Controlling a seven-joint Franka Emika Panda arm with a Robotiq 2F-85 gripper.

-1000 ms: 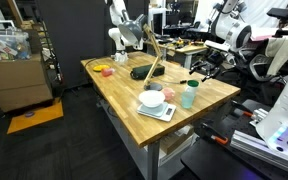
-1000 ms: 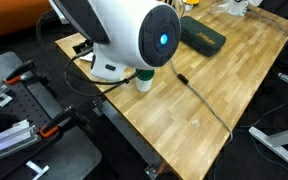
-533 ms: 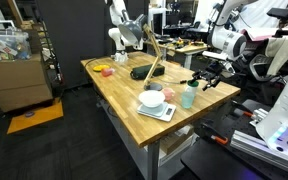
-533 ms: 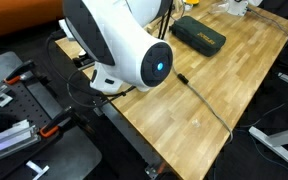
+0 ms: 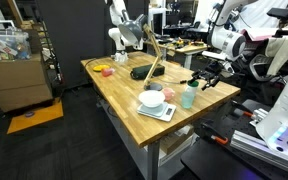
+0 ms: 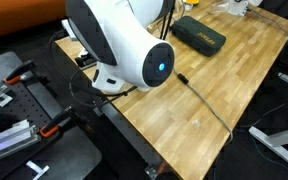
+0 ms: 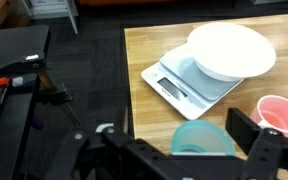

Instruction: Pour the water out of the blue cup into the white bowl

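Note:
The blue cup [image 5: 189, 95] stands upright on the wooden table [image 5: 124, 85], just beside the white bowl [image 5: 152, 98]. The bowl sits on a white kitchen scale [image 5: 157, 110]. My gripper [image 5: 203, 79] is still above the cup and short of it, on the side away from the bowl. In the wrist view the open fingers of the gripper [image 7: 184, 148] appear on either side of the cup's rim [image 7: 206, 135]. The bowl [image 7: 231, 50] lies beyond it on the scale [image 7: 184, 85]. I cannot see water inside the cup. In an exterior view the arm's white housing [image 6: 124, 45] hides the cup.
A pink cup [image 7: 281, 112] stands close beside the blue cup, also seen in an exterior view [image 5: 170, 94]. A black case [image 6: 202, 33] and a cable [image 6: 199, 95] lie on the table. A table edge [image 7: 130, 110] runs close to the cup.
The arm came down a little over the table corner between the oldest frames and half a second ago, now hiding the cup in one exterior view. Nothing has visibly moved since then.

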